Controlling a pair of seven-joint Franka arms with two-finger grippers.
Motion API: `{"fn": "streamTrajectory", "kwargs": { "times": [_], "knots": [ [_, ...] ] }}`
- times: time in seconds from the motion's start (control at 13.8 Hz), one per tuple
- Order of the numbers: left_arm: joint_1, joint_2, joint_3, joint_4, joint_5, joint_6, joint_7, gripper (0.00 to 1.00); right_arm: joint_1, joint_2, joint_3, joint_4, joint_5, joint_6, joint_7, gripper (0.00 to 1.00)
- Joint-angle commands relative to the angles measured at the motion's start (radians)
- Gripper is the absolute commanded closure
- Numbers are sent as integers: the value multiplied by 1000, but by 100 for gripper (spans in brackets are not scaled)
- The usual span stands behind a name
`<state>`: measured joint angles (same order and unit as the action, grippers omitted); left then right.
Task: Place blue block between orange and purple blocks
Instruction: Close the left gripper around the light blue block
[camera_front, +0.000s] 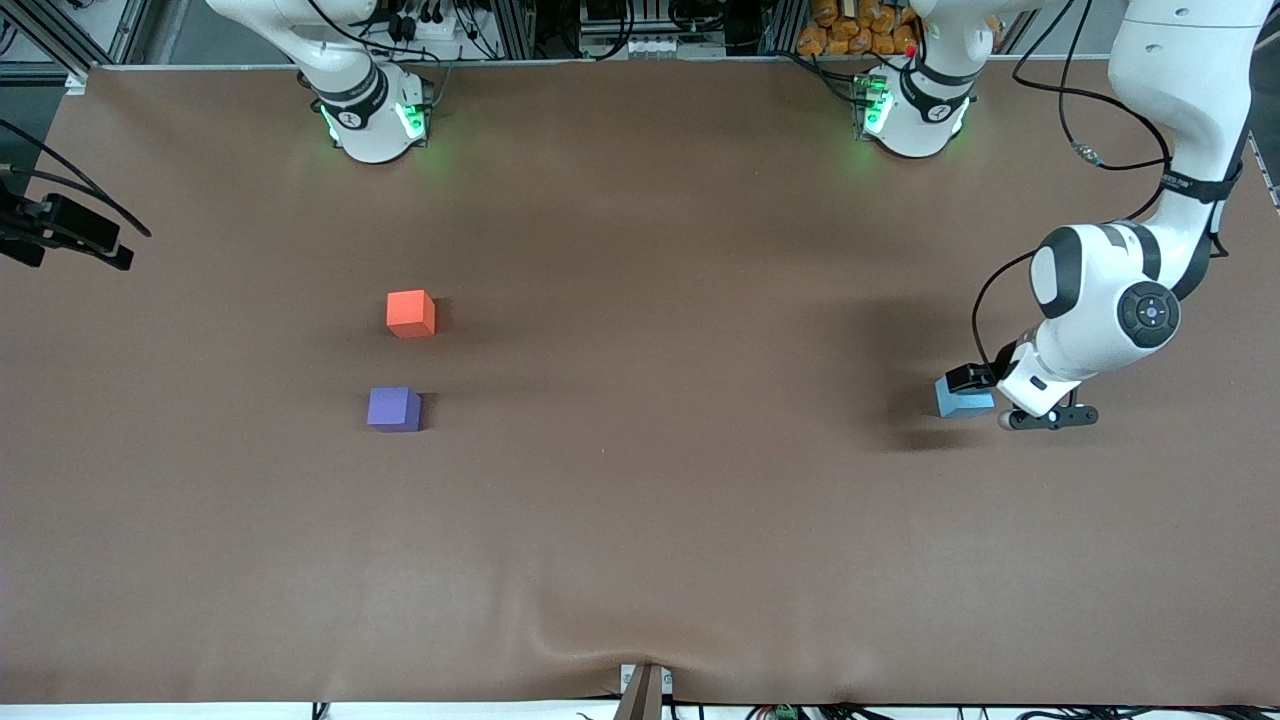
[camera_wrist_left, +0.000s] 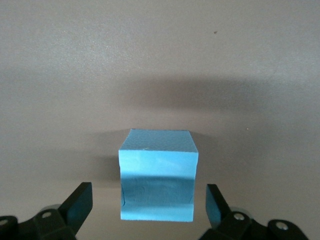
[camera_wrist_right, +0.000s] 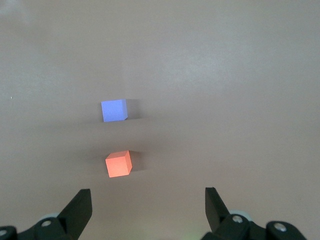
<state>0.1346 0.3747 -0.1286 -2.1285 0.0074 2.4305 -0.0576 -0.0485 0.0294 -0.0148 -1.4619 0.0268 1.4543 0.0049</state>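
At the left arm's end of the bench (camera_front: 640, 560), the left pincer (camera_wrist_left: 149, 202) stands low around the blue block (camera_front: 962, 398).

Its fingers (camera_wrist_left: 80, 202) are spread, one on each side of that block (camera_wrist_left: 156, 176), with a gap visible at both faces, so nothing is pinched; the block rests on the bench. Well apart from the blue block, toward the right arm's end, lies the orange block (camera_front: 411, 313), and the purple block (camera_front: 393, 409) sits near it, closer to the front camera. High over those two cubes, the right pincer (camera_wrist_right: 148, 206) waits with its fingers spread too, holding nothing.
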Motion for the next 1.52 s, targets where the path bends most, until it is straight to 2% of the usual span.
{"fn": "streamTrajectory", "kwargs": {
  "times": [0.0,0.51,0.94,1.3,1.44],
  "knots": [
    [3,19,-6,12,-12,13,12,0,-14,-3,15,6,-2,-11,14,0],
    [-1,29,-6,13,-15,16,12,0,-16,-3,15,6,-1,-12,14,0],
    [-3,50,-6,15,-15,16,12,15,-16,-3,15,6,-1,-12,14,0],
    [-1,67,-6,21,-15,16,12,39,-16,-3,15,6,-1,-12,15,0],
    [-4,66,-6,21,-15,16,12,40,-14,-3,15,6,-2,-12,15,0]
  ]
}}
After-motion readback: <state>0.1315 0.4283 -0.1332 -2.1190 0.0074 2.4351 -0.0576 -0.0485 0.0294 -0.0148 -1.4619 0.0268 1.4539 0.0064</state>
